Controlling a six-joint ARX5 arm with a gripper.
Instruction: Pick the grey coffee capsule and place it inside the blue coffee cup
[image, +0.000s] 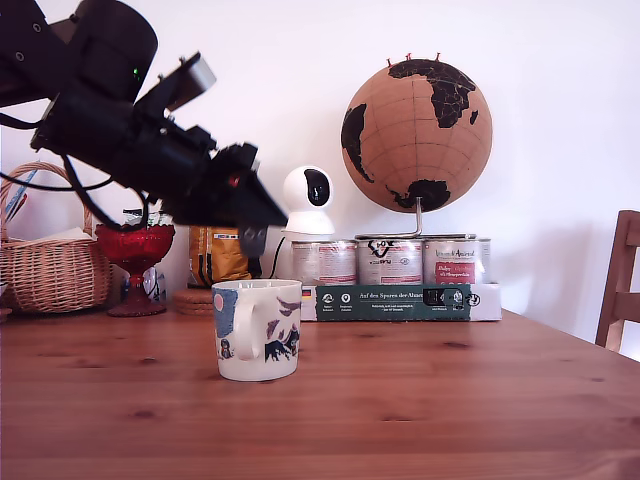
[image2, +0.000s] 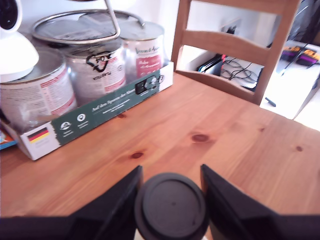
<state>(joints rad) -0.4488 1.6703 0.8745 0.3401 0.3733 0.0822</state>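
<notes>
My gripper hangs above the table, shut on the grey coffee capsule, which pokes out below the dark fingers. In the wrist view the capsule shows as a dark round disc, clamped in my gripper between the two black fingers. The cream-white mug with blue drawings stands upright on the wooden table, directly below the gripper with a clear gap between them. Its handle faces the camera, slightly towards the exterior view's left. The mug is almost wholly hidden in the wrist view.
A red glass goblet and a wicker basket stand at the exterior view's back left. Behind the mug are a white camera, several tins in a green and white tray, and a cork globe. A wooden chair is at the right edge.
</notes>
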